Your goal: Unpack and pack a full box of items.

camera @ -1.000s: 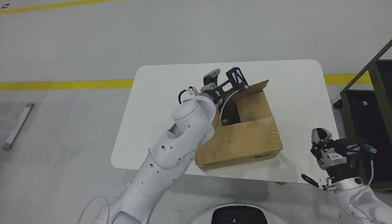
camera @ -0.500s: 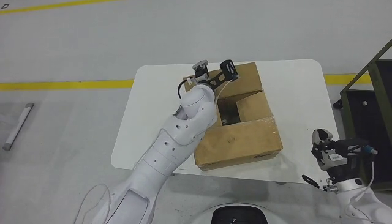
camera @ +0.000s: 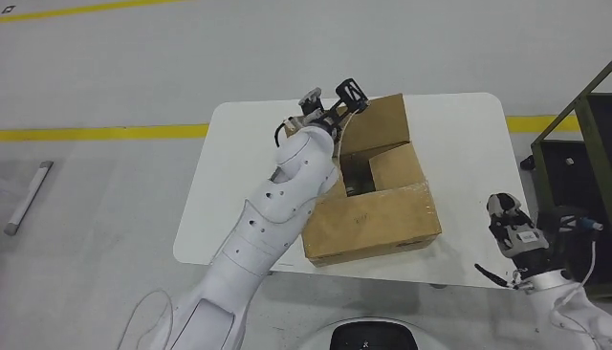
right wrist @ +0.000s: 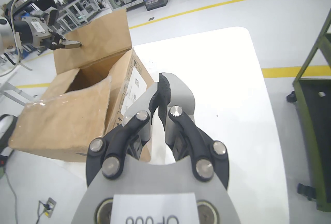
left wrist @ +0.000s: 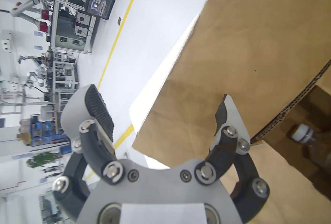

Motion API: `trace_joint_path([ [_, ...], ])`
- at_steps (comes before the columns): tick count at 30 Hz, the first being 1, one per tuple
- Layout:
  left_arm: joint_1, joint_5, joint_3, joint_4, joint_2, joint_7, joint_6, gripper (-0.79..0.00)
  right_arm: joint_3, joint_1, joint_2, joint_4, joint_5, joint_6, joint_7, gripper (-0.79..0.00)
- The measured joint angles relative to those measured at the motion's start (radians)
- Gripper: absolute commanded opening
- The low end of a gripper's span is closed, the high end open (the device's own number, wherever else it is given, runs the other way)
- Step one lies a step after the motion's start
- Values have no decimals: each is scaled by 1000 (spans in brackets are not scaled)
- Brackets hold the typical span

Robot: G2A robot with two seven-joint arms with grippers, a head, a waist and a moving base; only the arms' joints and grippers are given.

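left gripper [left wrist: 156, 95] spread wide at the box flap [left wrist: 245, 28], right gripper [right wrist: 159, 85] clenched empty.

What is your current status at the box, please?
Left gripper open at raised far flap. Right gripper shut, clear of box. Bottle visible inside. Another flap partly over opening.

grey floor [camera: 143, 54], yellow lines [camera: 96, 132], green cart [camera: 579, 187]
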Motion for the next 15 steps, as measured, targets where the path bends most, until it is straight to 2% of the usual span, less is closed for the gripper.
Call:
trace_joint_path([
  [4, 111, -37, -102, -194, 27, -50, -12, 0, 50, 49, 20, 27, 117, -218, 164, -785],
  [8, 281, -82, -202, -433, 52, -157, -33, 0, 82, 73, 37, 57, 128, -400, 274, -785],
  [11, 393, -129, -253, -564, 61, -195, -16, 0, 91, 61, 44, 72, 188, -482, 302, -785],
  [15, 484, -119, -270, -648, 69, -210, -15, 0, 93, 57, 45, 74, 190, -497, 310, -785],
])
